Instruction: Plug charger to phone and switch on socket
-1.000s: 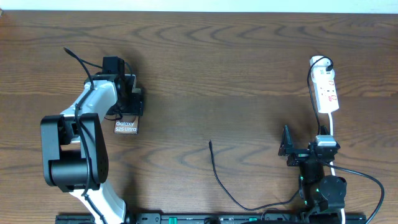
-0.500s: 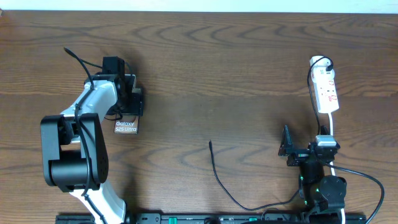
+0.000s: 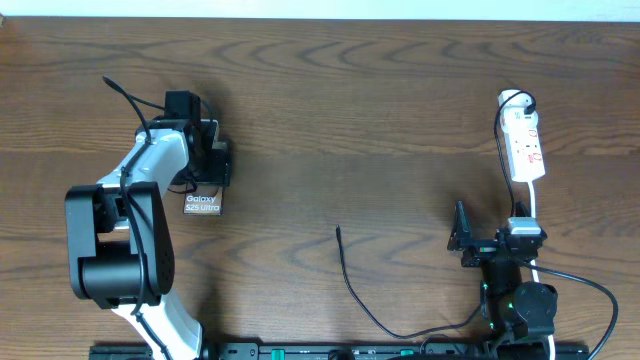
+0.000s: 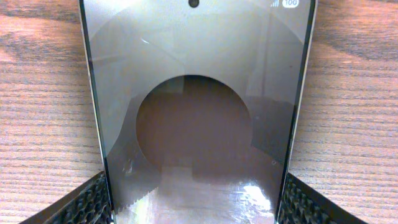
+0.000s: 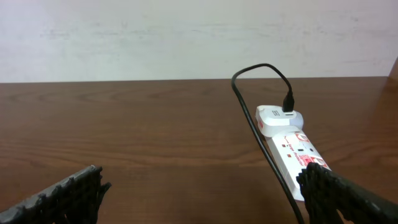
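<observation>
Nothing's budged since a sec ago, left gripper (image 3: 208, 172) clamped on phone (image 3: 202, 204) at left, right gripper (image 3: 462, 240) wide apart lower right, charger (image 3: 350, 281) bottom centre

A dark wooden table (image 3: 330, 110) is shown. The phone (image 3: 202, 203) is laid flat on it, face up. To the phone's right, nearer the front edge, the charger (image 3: 351, 283) is trailed in a curve. Far to the phone's right, the socket (image 3: 524, 145) is laid lengthwise, with its white cord (image 3: 534, 200) run towards the front edge.
</observation>
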